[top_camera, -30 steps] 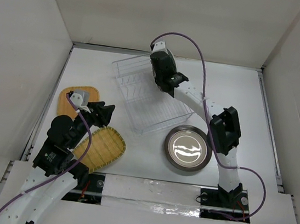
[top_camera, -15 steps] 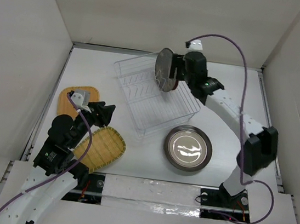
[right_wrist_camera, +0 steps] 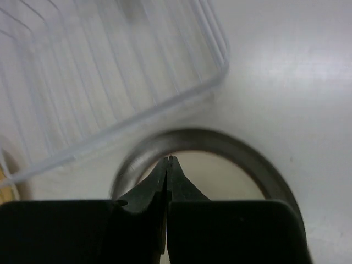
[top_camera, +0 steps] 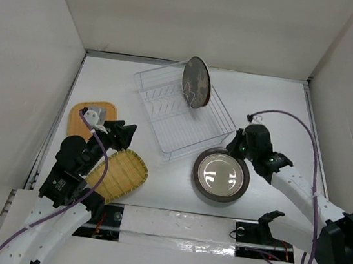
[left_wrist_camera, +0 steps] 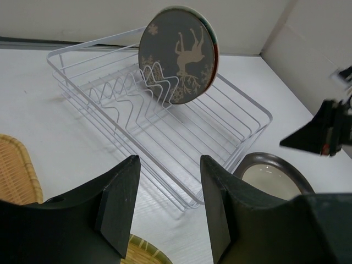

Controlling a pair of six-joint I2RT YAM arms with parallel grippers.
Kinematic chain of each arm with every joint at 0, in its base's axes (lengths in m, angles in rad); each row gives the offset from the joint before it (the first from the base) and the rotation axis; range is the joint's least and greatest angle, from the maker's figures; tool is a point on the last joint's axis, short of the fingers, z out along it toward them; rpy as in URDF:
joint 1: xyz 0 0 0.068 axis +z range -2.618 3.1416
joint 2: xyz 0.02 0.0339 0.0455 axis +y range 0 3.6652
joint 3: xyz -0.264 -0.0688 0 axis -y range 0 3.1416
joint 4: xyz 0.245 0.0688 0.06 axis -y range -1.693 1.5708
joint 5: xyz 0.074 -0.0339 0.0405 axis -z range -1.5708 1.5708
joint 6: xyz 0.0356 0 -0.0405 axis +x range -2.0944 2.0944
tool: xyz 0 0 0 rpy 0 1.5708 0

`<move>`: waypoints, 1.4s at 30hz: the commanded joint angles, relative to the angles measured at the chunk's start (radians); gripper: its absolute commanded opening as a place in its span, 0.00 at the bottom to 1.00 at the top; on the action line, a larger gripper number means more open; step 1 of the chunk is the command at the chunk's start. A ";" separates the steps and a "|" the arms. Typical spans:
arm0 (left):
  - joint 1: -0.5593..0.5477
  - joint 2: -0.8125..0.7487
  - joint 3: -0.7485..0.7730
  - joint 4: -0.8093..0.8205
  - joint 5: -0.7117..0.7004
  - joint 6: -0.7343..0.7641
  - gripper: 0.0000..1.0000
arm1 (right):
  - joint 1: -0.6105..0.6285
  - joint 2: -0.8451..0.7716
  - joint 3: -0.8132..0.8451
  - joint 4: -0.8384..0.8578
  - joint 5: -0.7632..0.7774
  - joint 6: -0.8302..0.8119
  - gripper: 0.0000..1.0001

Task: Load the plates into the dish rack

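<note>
**Position of parts.** The dish rack (top_camera: 163,130) sits far-centre on the counter (top_camera: 283,113). The deer plate (left_wrist_camera: 179,55) stands upright between the prongs at the rack's far right end. The metallic plate (top_camera: 221,175) lies flat on the counter, just beside the rack's near right corner. The yellow woven plate (top_camera: 122,174) and the orange woven plate (top_camera: 82,118) lie flat at the left, near each other.

**Handling.** The metallic plate is judged stiff, smooth and slippery, and probably the heaviest of the three plates on the counter. It lies flat, so the only hold is on the raised rim, with one jaw over it and one under. A shallow pinch may slide off. The woven plates are judged light and rough, with slight give, and should hold on any edge.

**Arm pose.**
- Right gripper (right_wrist_camera: 168,159): jaws closed on nothing, tips pointing down at the far edge of the metallic plate. Contact cannot be determined. The arm runs low from its elbow at the near right, reaching left and far. The jaws must open before any hold on the rim.
- Left gripper (left_wrist_camera: 169,162): jaws open and empty. The arm is folded, with the wrist above the two woven plates, facing the rack.
</note>
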 commanded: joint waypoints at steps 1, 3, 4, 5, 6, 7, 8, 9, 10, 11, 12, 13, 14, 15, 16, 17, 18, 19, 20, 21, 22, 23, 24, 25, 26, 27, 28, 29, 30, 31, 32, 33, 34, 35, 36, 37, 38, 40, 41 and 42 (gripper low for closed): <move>-0.006 -0.018 0.003 0.036 0.015 -0.001 0.45 | 0.004 0.002 -0.092 -0.042 -0.085 0.112 0.00; -0.006 -0.025 0.001 0.035 0.015 -0.001 0.45 | -0.021 0.036 -0.124 -0.030 -0.074 0.121 0.02; -0.006 -0.028 0.000 0.036 0.014 -0.003 0.45 | -0.034 0.051 -0.127 -0.030 -0.068 0.126 0.02; -0.006 -0.028 0.001 0.036 0.014 -0.001 0.45 | -0.066 0.086 -0.127 -0.024 -0.065 0.127 0.02; -0.006 -0.026 0.001 0.036 0.015 -0.001 0.45 | -0.085 0.107 -0.126 -0.019 -0.055 0.132 0.03; -0.006 -0.025 0.001 0.035 0.015 -0.001 0.45 | -0.105 0.125 -0.126 -0.016 -0.051 0.138 0.04; -0.006 -0.026 0.001 0.035 0.014 -0.001 0.45 | -0.128 0.143 -0.124 -0.007 -0.050 0.144 0.04; -0.006 -0.026 0.001 0.033 0.012 -0.001 0.45 | -0.172 0.172 -0.121 -0.002 -0.041 0.149 0.04; -0.006 -0.029 0.001 0.033 0.009 -0.001 0.45 | -0.195 0.186 -0.121 0.004 -0.032 0.156 0.04; -0.006 -0.029 0.000 0.033 0.011 -0.001 0.45 | -0.218 0.200 -0.120 0.016 -0.028 0.158 0.05; -0.006 -0.031 0.000 0.035 0.005 -0.001 0.45 | -0.266 0.226 -0.112 0.022 -0.033 0.160 0.05; -0.006 -0.031 0.001 0.033 0.003 -0.001 0.45 | -0.287 0.236 -0.109 0.033 -0.031 0.160 0.05; -0.006 -0.031 0.000 0.035 0.003 -0.001 0.45 | -0.306 0.243 -0.107 0.054 -0.025 0.160 0.05; -0.006 -0.031 0.001 0.036 0.000 -0.001 0.45 | -0.326 0.254 -0.103 0.059 -0.012 0.160 0.06; -0.006 -0.026 0.001 0.036 0.000 -0.001 0.45 | -0.364 0.269 -0.089 0.074 -0.002 0.160 0.06; -0.006 -0.026 0.000 0.036 -0.001 -0.001 0.45 | -0.379 0.275 -0.083 0.084 0.008 0.155 0.06; -0.006 -0.022 0.001 0.038 0.000 -0.001 0.45 | -0.396 0.282 -0.075 0.090 0.046 0.156 0.06; -0.006 -0.017 0.001 0.038 0.000 0.000 0.45 | -0.433 0.289 -0.057 0.108 0.059 0.156 0.06; -0.006 -0.015 0.003 0.038 0.000 -0.001 0.45 | -0.447 0.289 -0.048 0.123 0.068 0.156 0.06; -0.006 -0.014 0.001 0.039 -0.003 0.000 0.45 | -0.458 0.288 -0.042 0.142 0.112 0.156 0.06; -0.006 -0.014 0.003 0.039 -0.006 0.000 0.45 | -0.470 0.286 -0.034 0.160 0.134 0.160 0.06; -0.006 -0.012 0.001 0.039 -0.006 0.000 0.45 | -0.493 0.285 -0.016 0.203 0.140 0.158 0.06; -0.006 -0.009 0.001 0.041 -0.008 0.000 0.45 | -0.502 0.291 -0.003 0.222 0.140 0.152 0.07; -0.006 -0.005 0.003 0.043 -0.009 0.002 0.45 | -0.502 0.300 0.011 0.257 0.154 0.150 0.07; -0.006 -0.003 0.003 0.043 -0.008 0.002 0.45 | -0.516 0.311 0.046 0.269 0.162 0.158 0.07; -0.006 0.000 0.004 0.043 -0.008 0.002 0.45 | -0.531 0.332 0.064 0.269 0.142 0.158 0.07; -0.006 0.004 0.004 0.043 -0.005 0.002 0.45 | -0.531 0.337 0.081 0.257 0.125 0.161 0.07; -0.006 0.005 0.004 0.041 -0.005 0.000 0.45 | -0.531 0.331 0.090 0.236 0.111 0.166 0.07; -0.006 0.003 0.004 0.039 -0.003 0.002 0.45 | -0.531 0.287 0.072 0.233 0.107 0.166 0.07; -0.006 -0.002 0.004 0.039 -0.003 0.002 0.45 | -0.531 0.253 0.048 0.234 0.107 0.172 0.13; -0.006 -0.006 0.004 0.041 -0.003 0.002 0.45 | -0.531 0.212 0.016 0.236 0.105 0.181 0.19; -0.006 -0.009 0.004 0.043 -0.005 0.000 0.45 | -0.531 0.211 -0.020 0.230 0.107 0.189 0.20; -0.006 -0.017 0.004 0.043 -0.002 0.002 0.45 | -0.544 0.074 -0.090 0.210 0.107 0.201 0.50; -0.006 -0.018 0.003 0.044 0.000 0.002 0.45 | -0.556 0.029 -0.124 0.153 0.105 0.216 0.56; -0.006 -0.022 0.004 0.044 0.006 0.002 0.45 | -0.571 -0.015 -0.155 0.125 0.087 0.221 0.64; -0.006 -0.025 0.001 0.046 0.009 0.000 0.45 | -0.602 -0.095 -0.210 0.096 0.070 0.221 0.73; -0.006 -0.028 0.001 0.046 0.012 0.000 0.45 | -0.616 -0.129 -0.231 0.031 0.052 0.219 0.75; -0.006 -0.032 0.001 0.047 0.023 -0.001 0.45 | -0.639 -0.187 -0.270 -0.028 -0.019 0.221 0.81; -0.006 -0.034 0.001 0.049 0.026 -0.001 0.45 | -0.648 -0.226 -0.302 -0.075 -0.043 0.222 0.82; -0.006 -0.040 0.001 0.049 0.031 -0.001 0.45 | -0.648 -0.238 -0.310 -0.099 -0.086 0.230 0.82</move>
